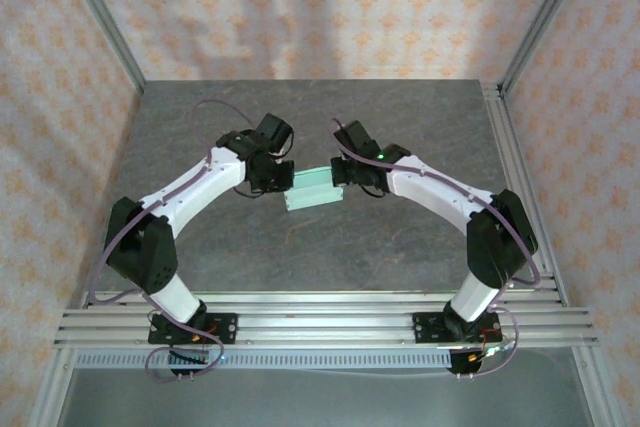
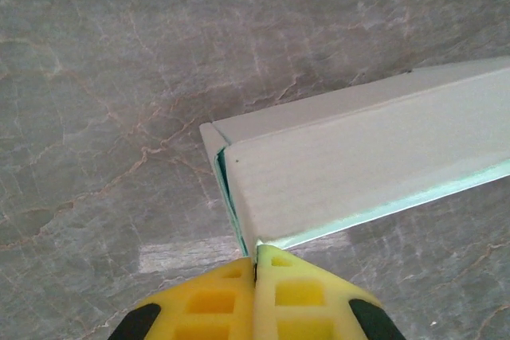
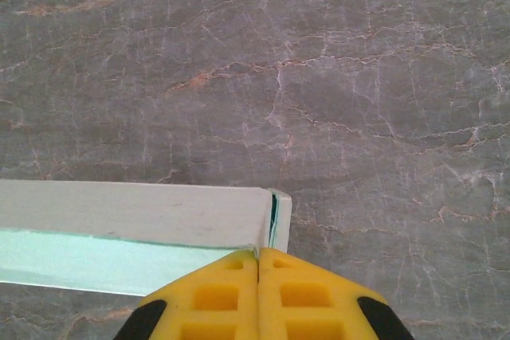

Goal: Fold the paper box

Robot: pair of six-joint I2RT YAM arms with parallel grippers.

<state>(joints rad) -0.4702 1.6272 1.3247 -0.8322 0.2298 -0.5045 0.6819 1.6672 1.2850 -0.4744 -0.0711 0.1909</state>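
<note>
The grey marbled table (image 1: 300, 107) spreads out beneath and all around both pincers, with patterned walls (image 1: 300, 7) rising beyond them. Behind the pincers, at the near edge, run the aluminium rails (image 1: 320, 322) to which the arm bases are bolted.

The left arm (image 1: 190, 192) and the right arm (image 1: 440, 192) bend inward from their bases, so that their tips face each other over the middle of the table.

The paper box (image 1: 313, 189) is between the two pincers, a slim pale mint-blue box with one end at each of them. From the left wrist camera it stretches away from the fingertips up and to the right, with a pale broad face and a mint-coloured lower edge. A thin flap stands slightly ajar at the end nearest the pincer. From the right wrist camera it runs leftward from the fingertips, and a narrow end flap stands just above them.

The left pincer (image 2: 256, 256) has its yellow fingers (image 2: 215, 300) pressed together with only a hairline seam between them. The lower corner of the box end meets that seam, so it pinches the card there. The right pincer (image 3: 258, 254) is likewise squeezed tight, its fingers (image 3: 311, 296) meeting on the bottom corner of the box's other end.
</note>
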